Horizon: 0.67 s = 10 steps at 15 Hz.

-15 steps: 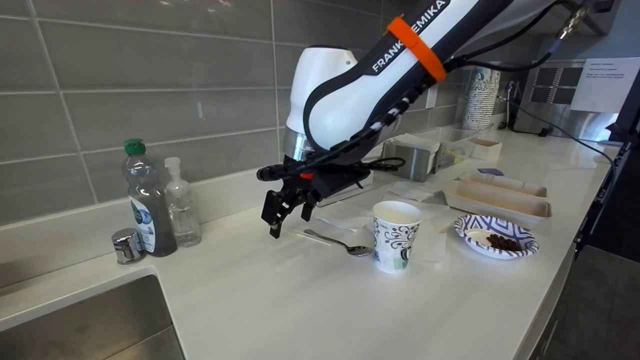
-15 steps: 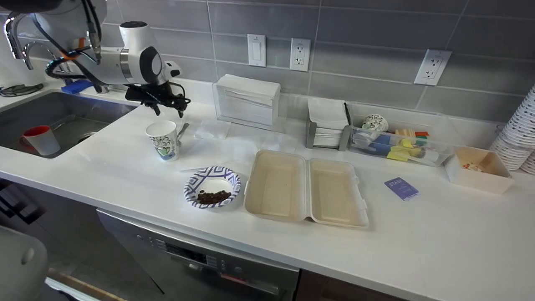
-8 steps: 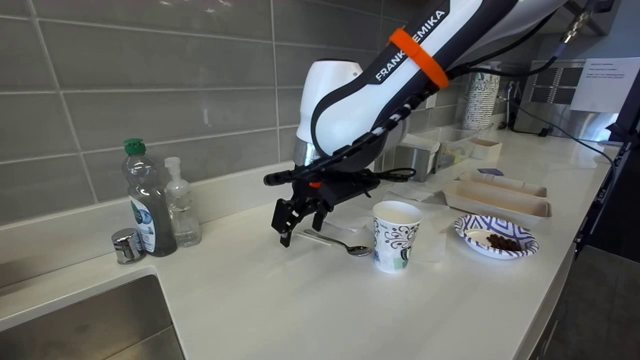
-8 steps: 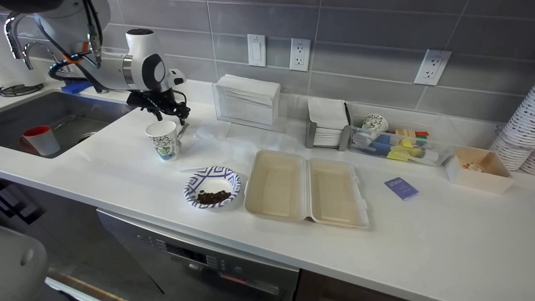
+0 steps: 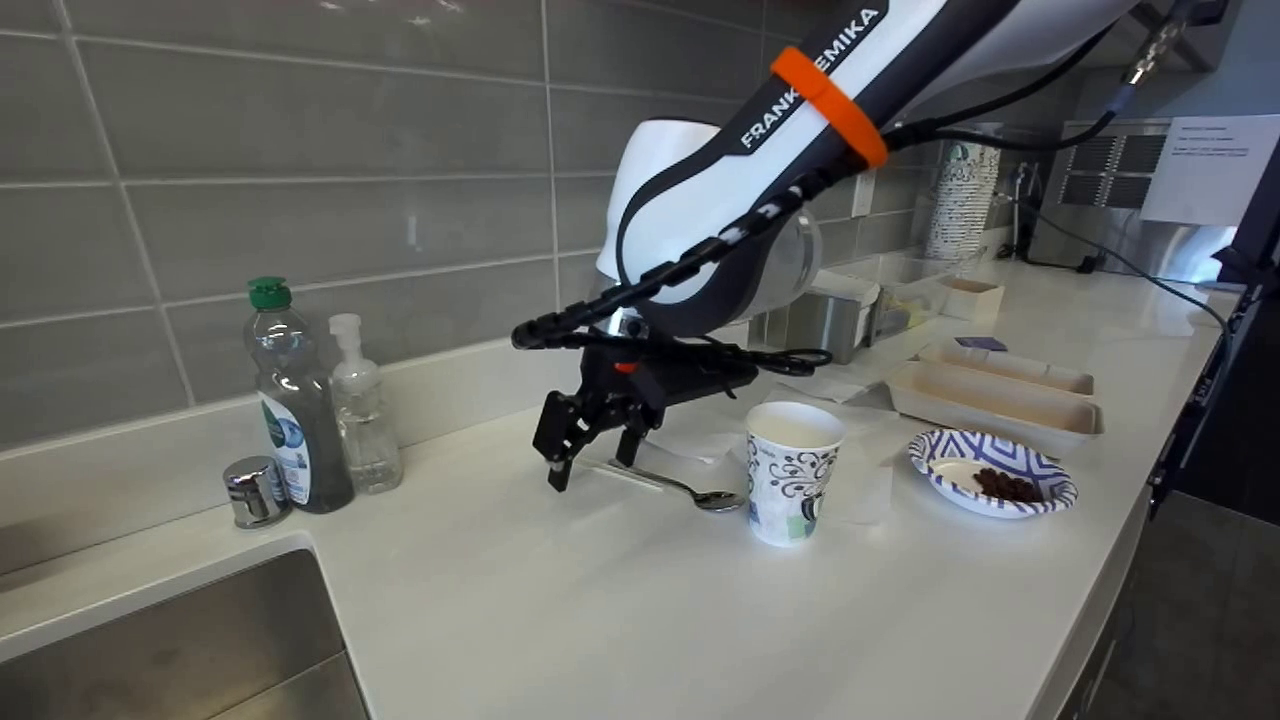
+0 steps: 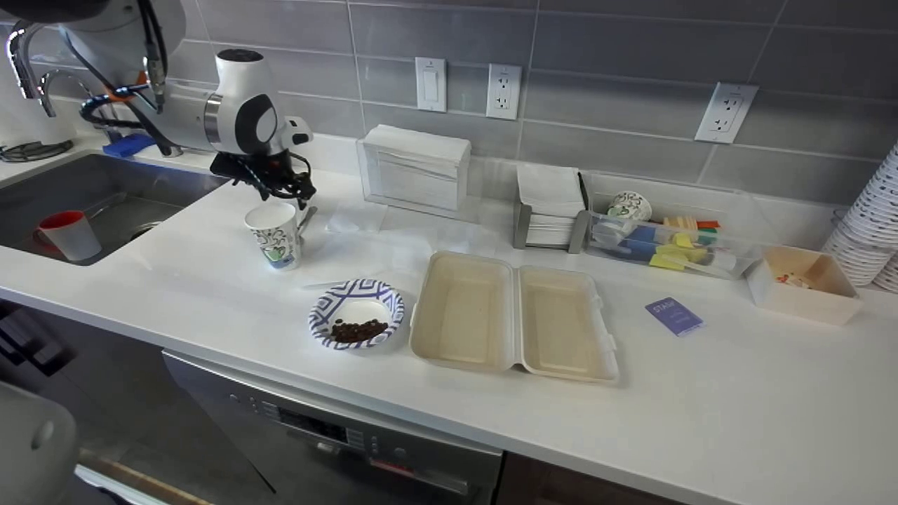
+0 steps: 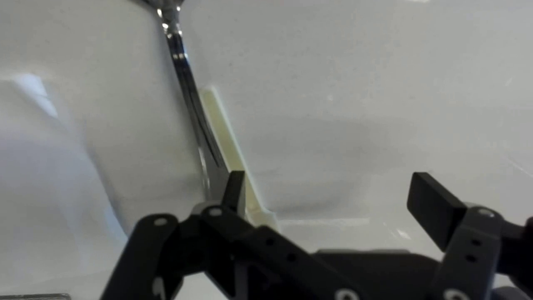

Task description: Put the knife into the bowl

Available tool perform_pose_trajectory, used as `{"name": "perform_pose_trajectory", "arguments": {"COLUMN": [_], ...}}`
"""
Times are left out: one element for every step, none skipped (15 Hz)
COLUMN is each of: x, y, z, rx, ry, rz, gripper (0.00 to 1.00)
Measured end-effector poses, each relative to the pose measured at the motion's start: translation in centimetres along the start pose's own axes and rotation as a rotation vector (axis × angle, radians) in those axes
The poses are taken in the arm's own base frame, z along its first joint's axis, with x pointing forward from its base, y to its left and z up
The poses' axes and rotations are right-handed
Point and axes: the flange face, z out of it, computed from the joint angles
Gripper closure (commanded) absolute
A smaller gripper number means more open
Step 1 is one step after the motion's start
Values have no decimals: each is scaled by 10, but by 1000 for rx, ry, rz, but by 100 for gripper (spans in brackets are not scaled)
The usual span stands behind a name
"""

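Presumably to take a grasp, the black two-fingered gripper hovers low, jaws spread and empty. Well apart sits the blue-and-white paper bowl, likely the goal. A printed paper cup crowds the slim grey spoon-tipped metal utensil, its handle running under one jaw; a pale strip alongside might get pinched too.

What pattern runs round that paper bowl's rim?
The bowl has blue-violet geometric lines on white, clearest in an exterior view.

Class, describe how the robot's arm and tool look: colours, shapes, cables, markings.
The arm is white and black with rounded, tube-like sections. An orange band interrupts white lettering, "FRANK" and "EMIKA". A thick black cable follows the arm. The tool is black, with two blocky fingers and small round screws.
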Motion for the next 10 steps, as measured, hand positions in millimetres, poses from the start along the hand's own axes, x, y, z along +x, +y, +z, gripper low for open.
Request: {"name": "perform_pose_trajectory", "arguments": {"x": [-1,-2,-3,-4,-4,-5,-5,-4,-4,-4], "y": [-1,-1,-1,-1,0,1,1,2,2,2], "z": [0,1,3,4,6,7,8,8,7,7], "rx": [12,23,31,38,44,49,52,53,53,54], "ry": [8,13,13,14,14,15,16,20,23,25], "rz": [-1,-2,-3,-4,-4,-5,-6,-11,-16,-21], "gripper": [0,0,0,0,0,0,0,0,0,0]}}
